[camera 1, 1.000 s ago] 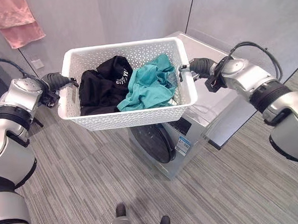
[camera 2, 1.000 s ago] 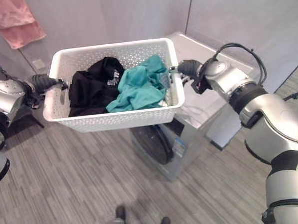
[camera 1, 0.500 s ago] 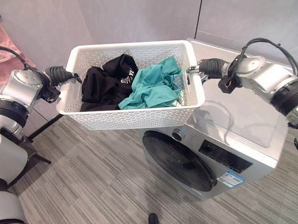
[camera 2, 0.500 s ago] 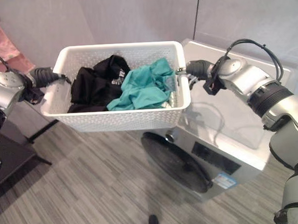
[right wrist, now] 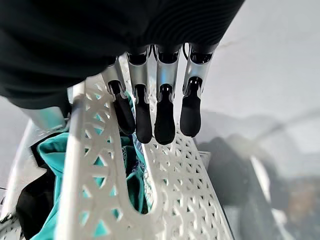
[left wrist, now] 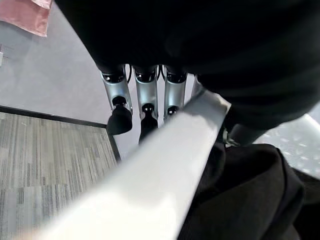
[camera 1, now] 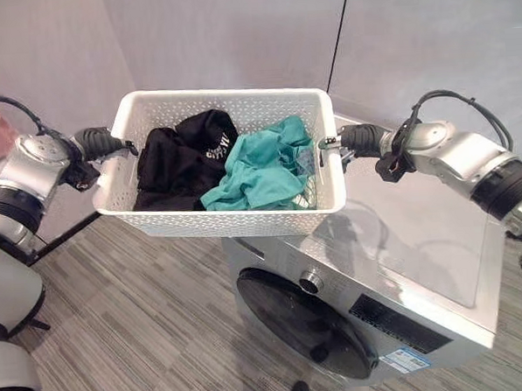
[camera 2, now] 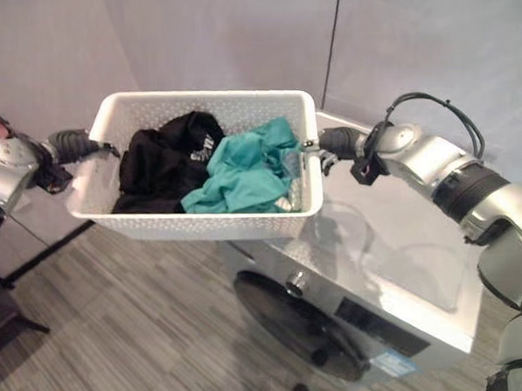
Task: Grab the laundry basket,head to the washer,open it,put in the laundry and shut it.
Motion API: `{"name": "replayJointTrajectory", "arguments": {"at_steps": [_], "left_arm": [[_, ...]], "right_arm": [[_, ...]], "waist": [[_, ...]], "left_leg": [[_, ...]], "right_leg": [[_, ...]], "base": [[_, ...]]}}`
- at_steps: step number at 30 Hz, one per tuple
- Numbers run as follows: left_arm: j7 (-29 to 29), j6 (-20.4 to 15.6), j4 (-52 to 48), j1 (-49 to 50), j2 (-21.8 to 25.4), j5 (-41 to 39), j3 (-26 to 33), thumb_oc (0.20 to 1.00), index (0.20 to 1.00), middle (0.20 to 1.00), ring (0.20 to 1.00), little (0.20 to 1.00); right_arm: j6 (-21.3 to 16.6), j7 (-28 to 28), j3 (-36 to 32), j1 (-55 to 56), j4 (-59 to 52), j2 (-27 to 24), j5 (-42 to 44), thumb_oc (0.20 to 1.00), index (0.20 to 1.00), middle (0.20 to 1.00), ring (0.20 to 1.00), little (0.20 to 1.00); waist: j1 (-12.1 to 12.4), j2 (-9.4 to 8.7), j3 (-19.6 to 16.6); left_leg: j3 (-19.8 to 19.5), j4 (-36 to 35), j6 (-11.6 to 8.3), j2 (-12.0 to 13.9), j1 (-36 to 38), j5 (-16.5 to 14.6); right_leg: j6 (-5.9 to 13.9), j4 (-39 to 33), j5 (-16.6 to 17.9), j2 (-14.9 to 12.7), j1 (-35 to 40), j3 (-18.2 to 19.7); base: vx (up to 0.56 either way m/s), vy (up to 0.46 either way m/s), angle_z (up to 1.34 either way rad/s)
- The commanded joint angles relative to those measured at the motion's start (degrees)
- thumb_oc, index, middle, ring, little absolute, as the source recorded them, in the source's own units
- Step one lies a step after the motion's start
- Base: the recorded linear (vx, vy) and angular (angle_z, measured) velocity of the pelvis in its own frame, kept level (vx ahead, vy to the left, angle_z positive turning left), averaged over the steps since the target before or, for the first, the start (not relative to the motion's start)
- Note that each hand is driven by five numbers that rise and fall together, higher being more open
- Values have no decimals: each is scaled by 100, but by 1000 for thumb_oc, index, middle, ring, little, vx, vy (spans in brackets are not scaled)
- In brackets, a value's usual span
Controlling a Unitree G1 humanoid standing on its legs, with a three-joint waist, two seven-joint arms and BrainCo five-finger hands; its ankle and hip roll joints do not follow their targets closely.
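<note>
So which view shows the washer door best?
The left eye view: the washer door shows nearly whole, round, dark and shut. The right eye view shows its lower edge too. The right wrist view shows just the washer top.

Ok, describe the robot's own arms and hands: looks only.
Both arms are silver-grey shells with black ribbed bands at the joints, and black cables loop over each forearm. The left hand and right hand wear dark ribbed covers; slim silver fingers end in dark rounded tips.

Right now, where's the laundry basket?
The laundry basket is held up between the left hand and the right hand, centre of the eye views, over the washer and its left corner.
</note>
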Motion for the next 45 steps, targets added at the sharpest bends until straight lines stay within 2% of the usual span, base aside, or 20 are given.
{"name": "replayJointTrajectory", "arguments": {"at_steps": [1, 3, 4, 5, 8, 9, 10, 15, 20, 31, 36, 40, 44, 45], "left_arm": [[24, -480, -283, -544, -132, -478, -29, 200, 200, 200, 200, 200], [33, -502, -286, -515, -131, -425, -45, 200, 200, 200, 200, 200], [92, -528, -233, -389, -219, -432, 69, 200, 200, 200, 200, 200], [92, -529, -233, -390, -219, -432, 69, 200, 200, 200, 200, 200], [147, -585, -402, -213, -210, -509, 83, 200, 200, 200, 200, 200], [144, -592, -504, -135, -165, -507, 39, 200, 200, 200, 200, 200], [141, -613, -872, 95, -51, -484, 23, 200, 200, 200, 200, 200], [152, -680, -1474, 305, -12, -655, -51, 200, 200, 200, 200, 200], [229, -738, -1836, 376, 152, -671, -168, 200, 200, 200, 200, 200], [453, -783, -2282, 284, -22, -686, -470, 200, 200, 200, 200, 200], [581, -823, -2095, 125, -222, -672, -480, 200, 200, 200, 200, 200], [664, -859, -2086, 97, -211, -660, -416, 200, 200, 200, 200, 200], [696, -846, -1904, 140, -420, -589, -305, 200, 200, 200, 200, 200], [717, -857, -1871, 190, -591, -509, -222, 200, 200, 200, 200, 200]], "right_arm": [[-866, 247, -548, -398, -800, -670, 609, 200, 200, 200, 200, 200], [-914, 276, -558, -352, -1019, -836, 620, 200, 200, 200, 200, 200], [-982, 321, -627, -254, -1336, -1004, 665, 200, 200, 200, 200, 200], [-981, 321, -629, -253, -1337, -1005, 665, 200, 200, 200, 200, 200], [-1143, 288, -661, -292, -1564, -1219, 719, 200, 200, 200, 200, 200], [-1191, 268, -641, -328, -1614, -1290, 712, 200, 200, 200, 200, 200], [-1233, 254, -791, -140, -1662, -1487, 759, 200, 200, 200, 200, 200], [-1301, 263, -1597, 898, -1769, -1814, 659, 200, 200, 200, 200, 200], [-1352, 283, -2212, 1664, -1881, -1953, 616, 200, 200, 200, 200, 200], [-1327, 100, -2660, 2188, -1318, -1974, 534, 200, 200, 200, 200, 200], [-1227, -11, -2523, 1998, -942, -1910, 526, 200, 200, 200, 200, 200], [-1182, 57, -2494, 2067, -1101, -1996, 537, 200, 200, 200, 200, 200], [-1196, 109, -2637, 2258, -1367, -2103, 492, 200, 200, 200, 200, 200], [-1188, 117, -2827, 2471, -1442, -2174, 438, 200, 200, 200, 200, 200]], "waist": [[-147, 326, -20], [-171, 324, -13], [-190, 311, 38], [-192, 308, 23], [-178, 260, 127], [-156, 248, 154], [-181, 292, 152], [-301, 459, 11], [-356, 490, 0], [-465, 514, 2], [-525, 530, 78], [-540, 520, 132], [-579, 500, 167], [-624, 484, 189]], "left_leg": [[-213, -1058, -110, 499, -52, 1007], [-247, -1051, -112, 499, -46, 996], [-449, -971, -135, 478, -99, 976], [-450, -973, -134, 476, -120, 987], [-1218, -707, -224, 368, -287, 871], [-1607, -656, -240, 306, -323, 823], [-1775, -852, -222, 329, -311, 868], [-1472, -1468, -165, 397, -25, 1025], [-1280, -1468, -132, 379, 36, 949], [-1192, -1468, -96, 364, 90, 871], [-1036, -1468, -96, 390, 33, 876], [-965, -1468, -109, 410, 12, 887], [-980, -1468, -110, 421, -3, 884], [-974, -1468, -111, 429, -14, 874]], "right_leg": [[1110, 4, -378, 29, 554, 14], [1107, 0, -372, 42, 537, 86], [1112, 0, -343, 44, 491, 248], [1111, 0, -337, 42, 470, 246], [1140, 0, -271, -31, 373, 520], [1159, 0, -256, -44, 324, 654], [1180, 0, -226, -54, 278, 743], [1216, 0, -215, -26, 188, 778], [1259, 0, -139, 7, 88, 994], [1287, 0, -120, 7, 71, 1106], [1304, 0, -43, 15, -74, 1245], [1312, 0, -28, 18, -139, 1335], [1312, 0, -41, 19, -151, 1337], [1310, 0, -52, 28, -166, 1340]], "base": [[32, -28, -16], [-3, -15, -26], [-22, -15, -41], [-53, -2, -53], [-65, 26, -59], [-47, 41, -51], [-25, 64, -58], [6, 70, -12], [-5, 46, -13], [26, 2, -11], [12, 2, -8], [36, -6, -30], [10, -4, -3], [0, 0, 0]]}}
